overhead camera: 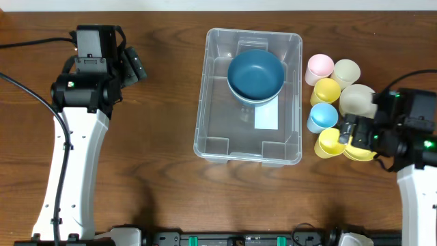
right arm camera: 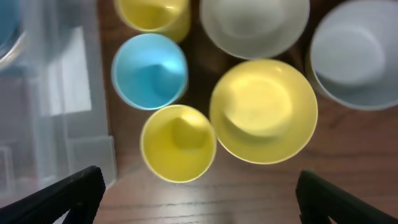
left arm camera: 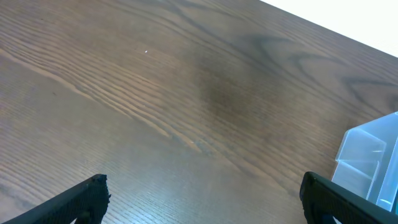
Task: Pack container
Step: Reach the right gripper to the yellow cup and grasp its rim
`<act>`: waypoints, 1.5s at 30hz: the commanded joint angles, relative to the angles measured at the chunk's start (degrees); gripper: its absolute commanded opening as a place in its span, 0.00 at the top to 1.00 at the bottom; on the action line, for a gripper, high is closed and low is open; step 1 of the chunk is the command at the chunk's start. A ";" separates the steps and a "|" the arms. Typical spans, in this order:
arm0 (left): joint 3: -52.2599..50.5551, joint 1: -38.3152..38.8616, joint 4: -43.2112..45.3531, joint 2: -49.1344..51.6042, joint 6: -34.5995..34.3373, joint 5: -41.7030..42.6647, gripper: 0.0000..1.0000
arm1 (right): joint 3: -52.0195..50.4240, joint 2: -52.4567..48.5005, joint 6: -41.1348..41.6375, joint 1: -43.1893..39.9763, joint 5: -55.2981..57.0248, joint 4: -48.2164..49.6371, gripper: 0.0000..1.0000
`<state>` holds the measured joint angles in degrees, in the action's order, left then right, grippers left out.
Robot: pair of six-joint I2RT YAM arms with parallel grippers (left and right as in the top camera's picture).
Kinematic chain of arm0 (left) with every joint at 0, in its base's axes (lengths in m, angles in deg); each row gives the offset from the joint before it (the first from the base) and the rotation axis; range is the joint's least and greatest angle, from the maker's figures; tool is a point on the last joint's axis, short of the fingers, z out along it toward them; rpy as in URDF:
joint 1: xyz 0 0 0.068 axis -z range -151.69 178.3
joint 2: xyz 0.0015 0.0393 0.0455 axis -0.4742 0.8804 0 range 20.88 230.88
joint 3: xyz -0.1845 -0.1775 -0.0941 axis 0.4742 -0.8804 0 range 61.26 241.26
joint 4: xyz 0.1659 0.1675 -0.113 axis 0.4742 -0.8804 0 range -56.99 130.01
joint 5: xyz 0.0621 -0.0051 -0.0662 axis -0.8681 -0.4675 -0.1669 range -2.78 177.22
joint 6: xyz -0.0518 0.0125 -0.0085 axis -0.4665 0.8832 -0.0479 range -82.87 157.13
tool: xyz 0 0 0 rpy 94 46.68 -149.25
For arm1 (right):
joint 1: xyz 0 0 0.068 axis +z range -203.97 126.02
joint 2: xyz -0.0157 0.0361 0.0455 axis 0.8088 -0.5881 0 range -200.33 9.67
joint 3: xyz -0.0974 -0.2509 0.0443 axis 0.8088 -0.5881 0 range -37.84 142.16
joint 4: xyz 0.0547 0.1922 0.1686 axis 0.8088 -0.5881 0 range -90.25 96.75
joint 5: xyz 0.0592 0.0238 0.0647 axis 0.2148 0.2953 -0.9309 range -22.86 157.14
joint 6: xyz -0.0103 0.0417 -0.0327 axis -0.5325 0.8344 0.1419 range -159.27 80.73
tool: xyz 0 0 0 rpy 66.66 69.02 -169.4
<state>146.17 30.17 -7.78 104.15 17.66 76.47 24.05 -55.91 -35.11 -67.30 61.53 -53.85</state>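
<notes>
Clear plastic, the container (overhead camera: 205, 126) is set mid-table (overhead camera: 164, 198), 1 blue bowl (overhead camera: 255, 74) inside. Right of it, the right gripper (right arm camera: 198, 196) is held spread over cups (right arm camera: 178, 143), presumably for picking; left of it, the left gripper (left arm camera: 205, 199) is spread too.

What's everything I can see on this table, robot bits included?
clear rectangular plastic container: one, transparent, table centre
white label: one, on the container's floor
dark blue round bowl: one, inside the container, far end
small plastic cups: five, pink, cream, light blue, two yellow, right of the container
small bowls: three, cream, yellow, whitish, beside the cups
brown wooden table: one, under everything
left gripper: one, black, open over bare wood
right gripper: one, black, open above the cups and bowls
</notes>
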 commanded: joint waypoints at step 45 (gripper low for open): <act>0.61 -0.24 -0.15 0.22 0.13 -0.46 0.02 | -15.30 -10.51 -10.47 -4.61 -9.66 16.44 0.48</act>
<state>146.17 30.17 -7.78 104.15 17.66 76.47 9.08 -65.97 -44.75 -72.21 52.53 -37.85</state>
